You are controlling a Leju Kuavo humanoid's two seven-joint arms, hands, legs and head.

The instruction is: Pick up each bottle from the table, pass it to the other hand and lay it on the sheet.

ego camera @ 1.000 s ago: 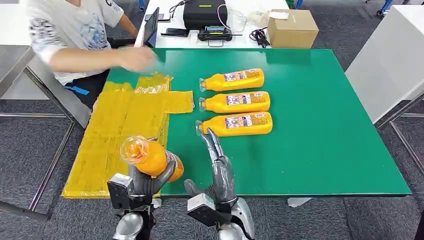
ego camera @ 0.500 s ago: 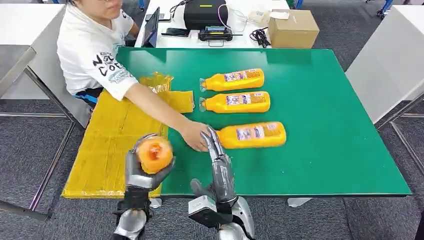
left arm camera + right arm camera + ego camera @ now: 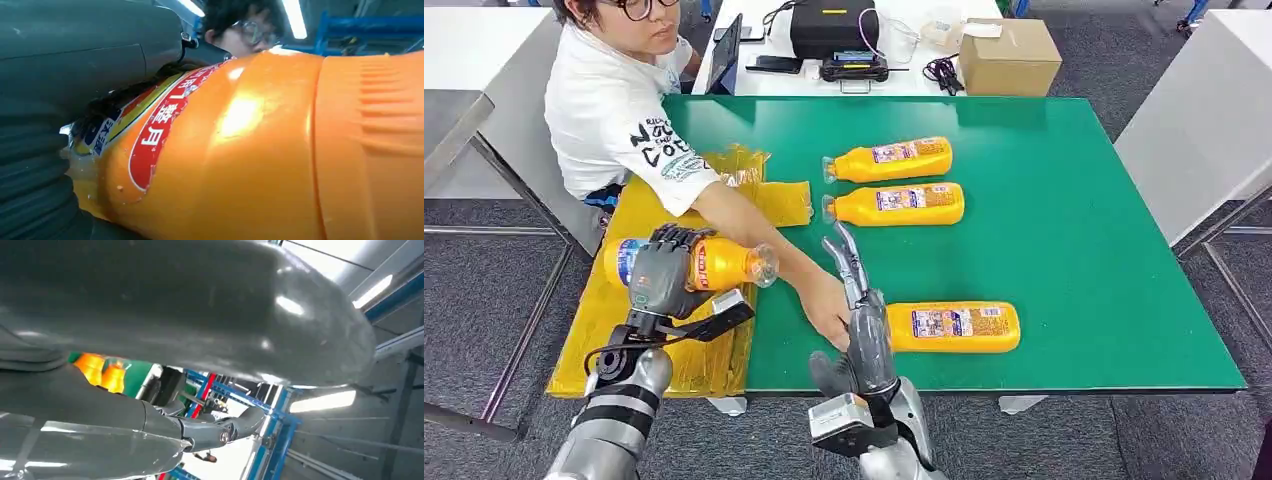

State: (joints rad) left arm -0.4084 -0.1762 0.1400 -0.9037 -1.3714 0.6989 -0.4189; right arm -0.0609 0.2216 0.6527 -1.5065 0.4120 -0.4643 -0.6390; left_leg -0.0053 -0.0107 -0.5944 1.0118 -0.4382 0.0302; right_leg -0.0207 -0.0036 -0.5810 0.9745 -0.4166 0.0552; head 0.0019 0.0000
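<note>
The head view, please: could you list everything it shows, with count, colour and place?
Bottles: four, orange; one held in the left hand, two side by side mid-table, one near the front edge.
Sheet: one, yellow, over the table's left end.
Table: one, green top.
Cardboard box: one, brown, on the white desk behind.
Black case: one, on that desk, cables beside it.
Person: one, white T-shirt, seated at the left, hand reaching onto the table beside the right hand.
Left hand: grey, grips a bottle above the sheet.
Right hand: grey, fingers extended, holds nothing.
</note>
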